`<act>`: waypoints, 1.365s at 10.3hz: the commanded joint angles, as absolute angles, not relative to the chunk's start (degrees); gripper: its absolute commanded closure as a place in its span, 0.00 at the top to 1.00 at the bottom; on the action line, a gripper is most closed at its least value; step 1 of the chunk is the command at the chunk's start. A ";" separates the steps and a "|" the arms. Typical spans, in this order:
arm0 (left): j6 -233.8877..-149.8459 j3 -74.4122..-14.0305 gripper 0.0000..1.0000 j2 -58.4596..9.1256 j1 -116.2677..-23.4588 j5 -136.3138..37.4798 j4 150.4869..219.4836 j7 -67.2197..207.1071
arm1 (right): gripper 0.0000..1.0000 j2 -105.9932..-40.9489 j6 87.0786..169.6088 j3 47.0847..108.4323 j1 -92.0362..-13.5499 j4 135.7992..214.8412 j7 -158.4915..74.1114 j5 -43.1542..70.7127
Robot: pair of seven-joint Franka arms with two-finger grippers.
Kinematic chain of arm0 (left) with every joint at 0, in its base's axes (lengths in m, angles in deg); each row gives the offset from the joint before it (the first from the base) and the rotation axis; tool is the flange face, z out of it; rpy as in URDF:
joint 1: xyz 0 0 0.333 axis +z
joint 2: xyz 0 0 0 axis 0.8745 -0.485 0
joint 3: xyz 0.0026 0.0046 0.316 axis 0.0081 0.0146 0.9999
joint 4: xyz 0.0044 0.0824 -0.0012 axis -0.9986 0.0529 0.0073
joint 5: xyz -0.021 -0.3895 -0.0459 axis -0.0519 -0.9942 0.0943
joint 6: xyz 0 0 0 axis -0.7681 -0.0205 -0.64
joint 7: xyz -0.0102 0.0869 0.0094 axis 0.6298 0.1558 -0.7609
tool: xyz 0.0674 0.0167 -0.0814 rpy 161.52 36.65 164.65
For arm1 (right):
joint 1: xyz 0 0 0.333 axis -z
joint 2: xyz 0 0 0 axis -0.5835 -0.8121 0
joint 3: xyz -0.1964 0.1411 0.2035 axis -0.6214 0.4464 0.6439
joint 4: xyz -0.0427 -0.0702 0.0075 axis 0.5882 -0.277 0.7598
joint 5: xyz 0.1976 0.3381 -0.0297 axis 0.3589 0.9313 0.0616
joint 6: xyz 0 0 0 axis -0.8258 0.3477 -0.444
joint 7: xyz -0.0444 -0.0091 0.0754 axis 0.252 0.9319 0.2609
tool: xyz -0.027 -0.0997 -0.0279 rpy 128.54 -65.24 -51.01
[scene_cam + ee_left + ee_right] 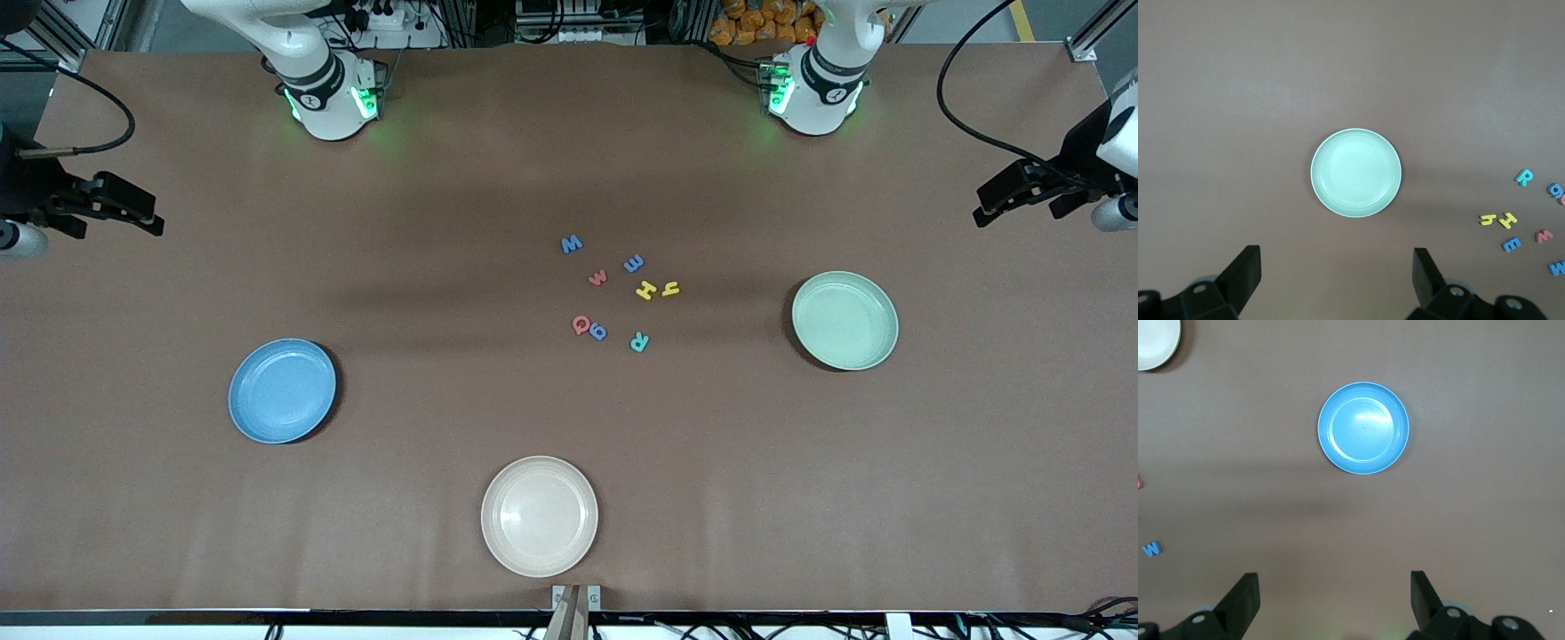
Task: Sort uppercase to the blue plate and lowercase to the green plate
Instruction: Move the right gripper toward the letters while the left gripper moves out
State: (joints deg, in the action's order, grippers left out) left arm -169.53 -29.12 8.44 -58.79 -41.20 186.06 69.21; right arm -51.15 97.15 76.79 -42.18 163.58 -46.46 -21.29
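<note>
Both arms are parked up high at the ends of the desk (pixel 178 551), waiting. The left hand (pixel 1337 273) hangs over the left arm's end with its fingers spread wide and nothing between them; the right hand (pixel 1335 597) does the same over the right arm's end, also wide open and empty.

The front view is the only one that gets everything at once. All eight letters sit in a loose cluster mid-desk: blue W (pixel 571 244), red w (pixel 598 277), blue e/m shape (pixel 634 263), yellow H (pixel 646 290) near yellow h (pixel 670 287), red Q (pixel 581 325) touching the blue q shape (pixel 597 332), and teal R (pixel 639 341).

The green plate (pixel 845 320) sits toward the left arm's end, the blue plate (pixel 282 390) toward the right arm's end, and the cream plate (pixel 539 516) lies nearest the camera.

The left wrist view centres the green plate, with letters at the edge. The right wrist view centres the blue plate, catching only the W, a sliver of a red letter and a sliver of cream plate.
</note>
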 commanded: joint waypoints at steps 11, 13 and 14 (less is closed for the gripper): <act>-169.27 -29.76 1.00 6.67 -58.88 -39.99 183.80 69.45 | 1.00 -51.41 97.71 78.64 -42.28 165.51 -45.90 -20.25; -168.49 -30.81 1.00 5.18 -59.40 -39.99 184.06 69.71 | 1.00 -52.29 100.51 81.96 -42.64 168.04 -48.00 -20.25; -166.92 -32.12 1.00 4.74 -59.32 -40.16 184.15 70.50 | 1.00 -52.73 102.27 83.63 -42.81 169.45 -49.67 -20.25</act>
